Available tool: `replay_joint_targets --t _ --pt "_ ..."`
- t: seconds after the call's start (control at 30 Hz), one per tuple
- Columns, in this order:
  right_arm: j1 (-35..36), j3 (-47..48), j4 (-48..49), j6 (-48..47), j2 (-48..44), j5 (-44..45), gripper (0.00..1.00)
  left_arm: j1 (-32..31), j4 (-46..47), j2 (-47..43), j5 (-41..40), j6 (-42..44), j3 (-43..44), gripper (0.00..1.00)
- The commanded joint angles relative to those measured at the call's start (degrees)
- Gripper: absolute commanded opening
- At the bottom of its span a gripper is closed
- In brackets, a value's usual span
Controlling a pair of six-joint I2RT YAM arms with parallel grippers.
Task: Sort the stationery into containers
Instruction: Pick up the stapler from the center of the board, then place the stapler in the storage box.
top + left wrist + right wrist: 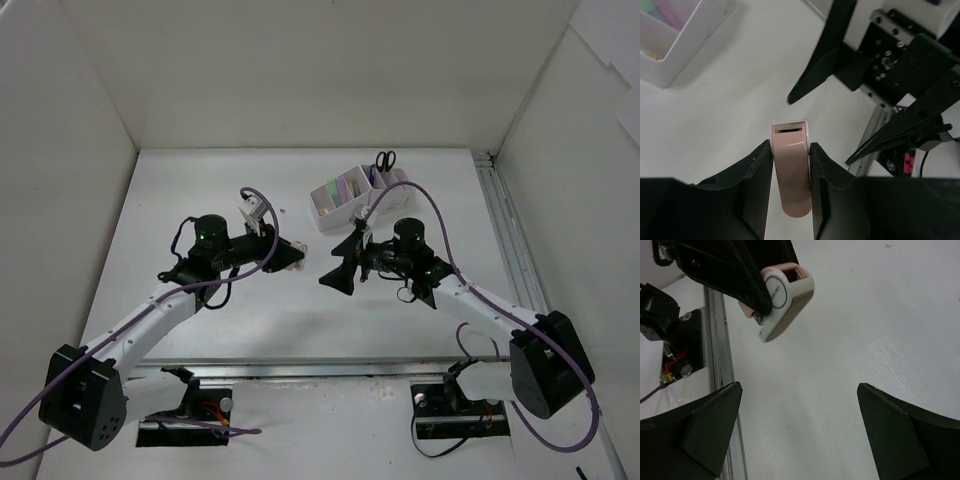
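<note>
Dispenser (791, 172), pink tape-roller type, sits clamped lengthwise in left gripper (790, 146) jaws mid-workspace, nose toward empty, fully spread right gripper (799, 387) just opposite; organizer (330, 218) lies beyond, nearer right arm.

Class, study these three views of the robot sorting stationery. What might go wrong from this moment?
1. The left end effector pinches the pink item with its front end sticking out past the fingertips, so it may pivot or slip.
2. The open right end effector faces it closely, and in a handover the fingers may clash.
3. Scissors stand up from the organizer, so a low approach may knock them.
</note>
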Motion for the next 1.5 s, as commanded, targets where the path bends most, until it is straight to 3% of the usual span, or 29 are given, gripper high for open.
replay_joint_targets --t 0.0,0.33,0.47,0.57,0.6,0.67,0.8,0.97,1.0,1.03,1.07,1.13,1.17,1.27,1.37,1.47 --pt "2.2 5.25 12.54 5.33 4.48 -5.93 0.98 -0.77 17.27 1.14 11.01 -2.41 0.48 0.0" --pt "5.29 7.02 33.87 19.22 14.6 -2.07 0.98 -1.31 24.6 6.16 13.92 -4.97 2.24 0.0" --pt "5.28 6.76 43.82 24.93 18.02 -1.02 0.89 -1.31 24.34 5.72 13.49 -3.92 2.06 0.0" --pt "5.2 8.25 47.52 28.18 19.96 -2.86 0.67 -1.31 23.64 4.85 12.26 -3.56 1.62 0.0" --pt "5.11 8.43 49.88 29.33 20.4 -3.47 0.45 -1.31 22.59 4.58 11.65 -3.13 1.54 0.0" --pt "5.2 8.34 52.35 31.78 21.63 -4.35 0.24 -1.31 20.49 3.88 9.36 -2.43 1.8 0.0" --pt "5.11 7.55 57.79 35.57 23.31 -4.27 0.14 -1.31 16.61 3.17 5.67 -0.05 2.76 0.01" --pt "4.23 7.11 61.86 38.13 24.63 -4.18 0.0 -1.31 11.52 2.3 3.29 2.32 4.08 0.23" --pt "4.06 7.11 61.85 38.21 24.63 -4.01 0.0 -1.31 11.16 2.21 3.12 2.5 4.08 0.46" --pt "3.97 7.11 61.94 38.39 24.63 -3.92 0.0 -1.31 10.46 1.94 2.07 2.85 4.26 0.6" --pt "3.44 7.37 61.86 38.48 24.54 -4.18 0.0 -1.31 8.8 1.42 1.45 3.29 4.52 0.65" --pt "3.0 7.37 61.5 38.74 24.19 -4.09 0.0 -1.31 7.39 0.45 -0.39 3.64 4.7 0.93" --pt "1.87 7.29 59.94 38.92 24.01 -3.74 0.0 -1.31 5.9 0.1 -1.19 4.34 4.87 0.99" --pt "-1.99 6.93 55.72 37.96 22.96 -1.99 0.0 -1.31 1.43 -2.18 -6.27 6.18 5.92 0.99" --pt "-6.73 7.28 44.48 32.98 19.9 1.43 0.0 -1.31 -4.37 -5.0 -14.88 7.77 7.33 1.0" --pt "-11.14 10.51 24.74 23.13 14.27 9.13 0.0 -1.31 -8.43 -8.07 -23.06 8.39 7.51 1.0"
